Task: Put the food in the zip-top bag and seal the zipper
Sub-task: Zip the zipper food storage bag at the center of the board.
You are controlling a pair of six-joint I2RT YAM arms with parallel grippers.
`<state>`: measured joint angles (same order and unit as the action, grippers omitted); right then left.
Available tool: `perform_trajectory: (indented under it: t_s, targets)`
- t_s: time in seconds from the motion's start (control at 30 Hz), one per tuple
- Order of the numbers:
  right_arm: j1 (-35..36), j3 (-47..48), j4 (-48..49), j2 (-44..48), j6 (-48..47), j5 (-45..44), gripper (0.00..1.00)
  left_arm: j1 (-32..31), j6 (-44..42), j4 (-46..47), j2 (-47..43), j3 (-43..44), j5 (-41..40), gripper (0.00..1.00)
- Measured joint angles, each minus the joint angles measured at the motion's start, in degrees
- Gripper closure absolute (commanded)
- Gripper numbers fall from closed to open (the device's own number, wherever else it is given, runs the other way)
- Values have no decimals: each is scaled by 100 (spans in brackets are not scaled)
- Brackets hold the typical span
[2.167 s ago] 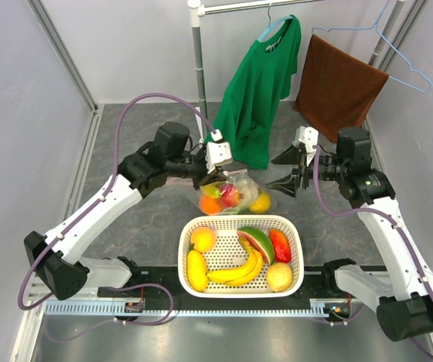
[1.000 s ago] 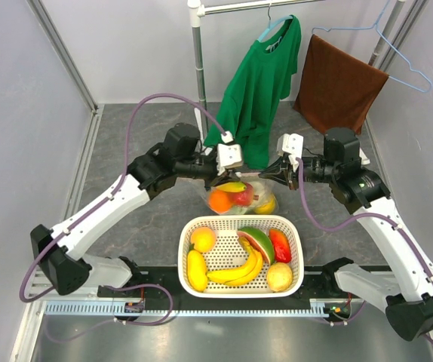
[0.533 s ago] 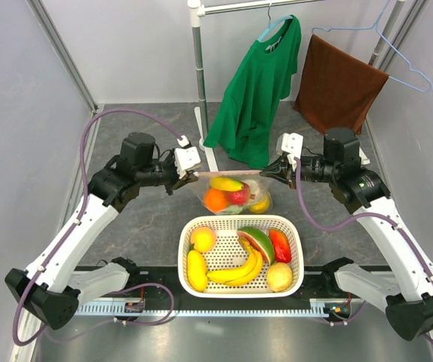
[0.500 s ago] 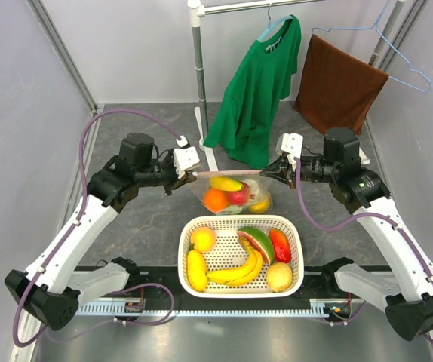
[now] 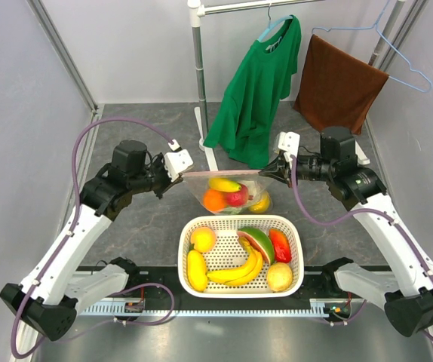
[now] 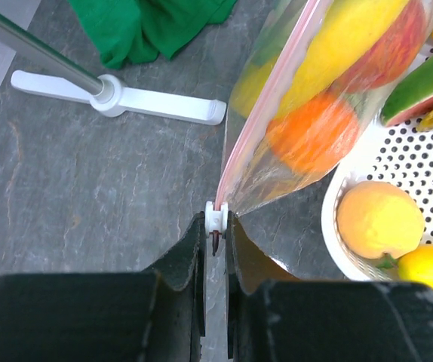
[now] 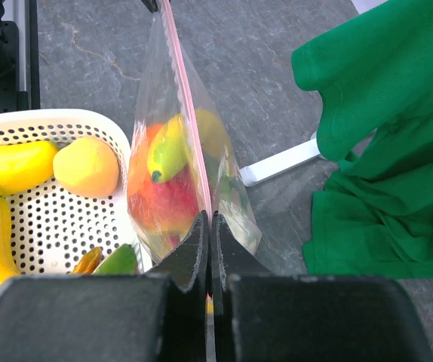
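The zip-top bag [image 5: 231, 194] hangs stretched between both grippers just behind the basket. It holds the food: an orange [image 5: 214, 200], a red piece, a yellow fruit [image 5: 261, 202] and something green. The pink zipper [image 5: 224, 173] runs taut and straight along its top. My left gripper [image 5: 180, 177] [image 6: 215, 226] is shut on the white slider [image 6: 215, 216] at the zipper's [image 6: 269, 98] left end. My right gripper [image 5: 266, 171] [image 7: 210, 222] is shut on the bag's right corner, pinching the zipper [image 7: 182, 98]. The bag's contents [image 7: 167, 188] show through the plastic.
A white basket [image 5: 239, 219] in front of the bag holds bananas [image 5: 239, 270], a watermelon slice [image 5: 258, 240] and yellow fruits. A green shirt [image 5: 258, 90] and a brown towel [image 5: 337, 87] hang on a rack behind; its white foot [image 6: 126, 98] lies on the table.
My left gripper has slid leftward along the zipper, from near the right gripper to the bag's left end. The bag's top is now drawn flat. The right gripper closed on the bag's right corner.
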<state>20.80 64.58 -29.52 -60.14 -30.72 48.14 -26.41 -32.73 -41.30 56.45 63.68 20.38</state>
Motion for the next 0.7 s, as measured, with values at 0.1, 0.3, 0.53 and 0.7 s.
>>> perform_trajectory:
  t_s: [0.1,0.3,0.53,0.7]
  targets:
    - [0,11,4,-55,4,35,100,0,-2,-55,-7,0,-94,62]
    - [-81,37,-7,-76,46,39,100,133,-94,-643,92,391,-164,23]
    - [-79,42,-7,-83,116,87,100,-520,-94,-623,726,1805,428,18]
    - [-76,46,-7,-83,192,116,100,-1287,-96,-476,1436,2085,461,20]
